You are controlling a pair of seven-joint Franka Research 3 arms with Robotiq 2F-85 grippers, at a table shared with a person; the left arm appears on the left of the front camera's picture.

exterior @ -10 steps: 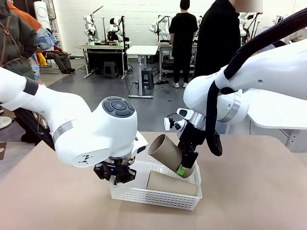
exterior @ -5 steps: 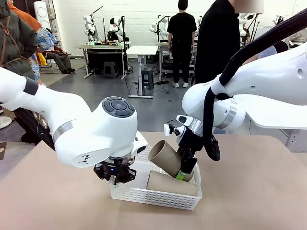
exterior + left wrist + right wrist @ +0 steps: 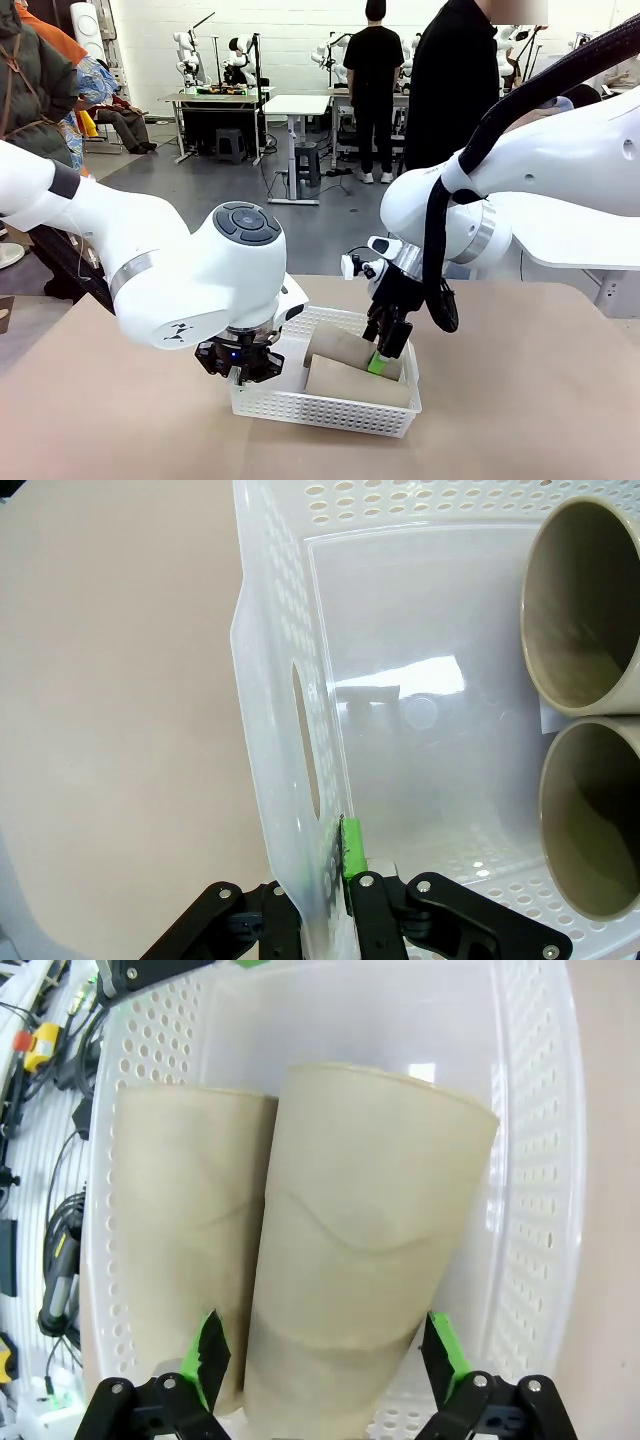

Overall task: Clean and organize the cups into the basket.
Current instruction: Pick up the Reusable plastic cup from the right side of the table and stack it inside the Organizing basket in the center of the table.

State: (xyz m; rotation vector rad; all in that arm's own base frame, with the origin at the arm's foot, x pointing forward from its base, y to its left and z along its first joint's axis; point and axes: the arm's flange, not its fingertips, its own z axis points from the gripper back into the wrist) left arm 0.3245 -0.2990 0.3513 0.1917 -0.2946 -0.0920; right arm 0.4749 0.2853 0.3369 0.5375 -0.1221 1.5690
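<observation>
The right pincer (image 3: 325, 1352) is open wide. Its green pads (image 3: 441, 1351) stand on both sides of a tall tan matte cup (image 3: 370, 1250), and the pad on one side is not touching it. It has hold of nothing. The cup has no handle and gets a bit wider toward its mouth. It lies on its side in the shallow white plastic basket with little holes in its walls (image 3: 535, 1160). A second tan cup (image 3: 185, 1220) of the same shape lies right beside it, and the two touch along their sides. Both mouths point the same way, toward the left pincer (image 3: 340, 852).

The left pincer is closed tight on the thin end wall of the basket, just below the cut-out handle hole (image 3: 305, 740).

The basket sits on a flat light brown table top (image 3: 520, 400). Past the table is a big room with a grey floor (image 3: 240, 190). A person in black clothes (image 3: 455, 80) stands at the far side of the table.

The white left arm (image 3: 150, 260) comes in from the left and bends down over the basket's end. The white right arm (image 3: 560, 170) comes in from the right and points its pincer down into the basket.
</observation>
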